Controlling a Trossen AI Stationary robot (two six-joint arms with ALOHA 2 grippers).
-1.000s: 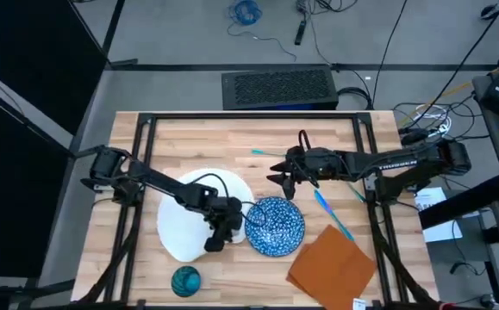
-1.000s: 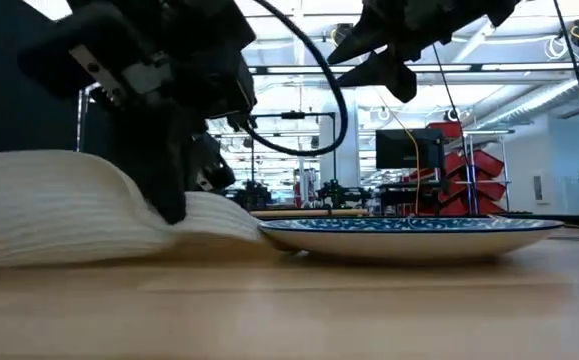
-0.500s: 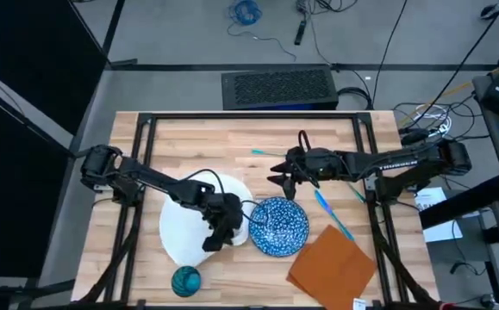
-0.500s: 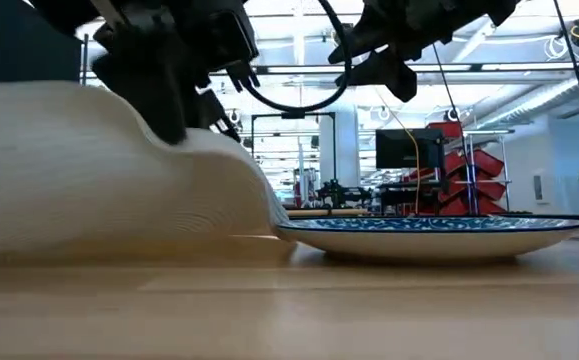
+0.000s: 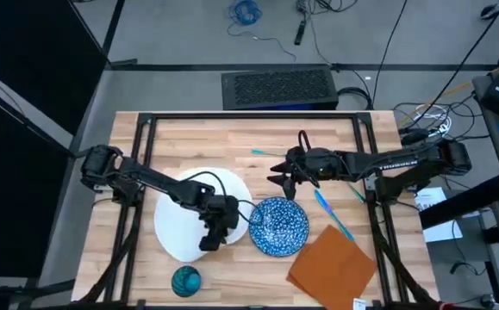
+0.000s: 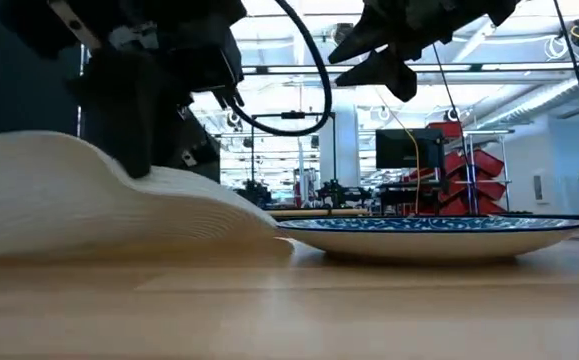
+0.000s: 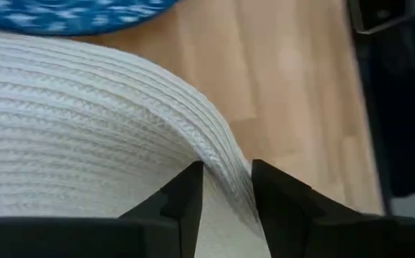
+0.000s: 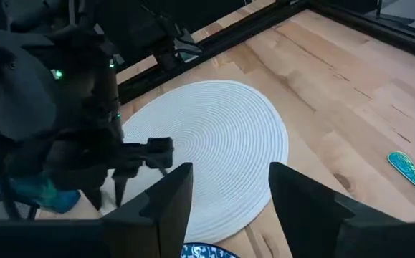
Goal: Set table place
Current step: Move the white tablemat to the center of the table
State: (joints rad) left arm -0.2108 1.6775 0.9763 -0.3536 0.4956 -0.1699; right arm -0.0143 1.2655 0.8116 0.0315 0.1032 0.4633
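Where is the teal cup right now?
In the high view the cup stands near the table's front edge on the left side, just below the white mat, untouched.

black perforated box [image 5: 277,89] and cables [image 5: 247,12] on floor

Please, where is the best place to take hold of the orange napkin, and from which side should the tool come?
Probably at a free corner or edge of the napkin, coming straight down from above. It lies flat on the table, turned diagonally, so there is no raised part to pinch. The corner pointing away from the bowl and the cutlery looks least crowded. The right tool hovers nearest.
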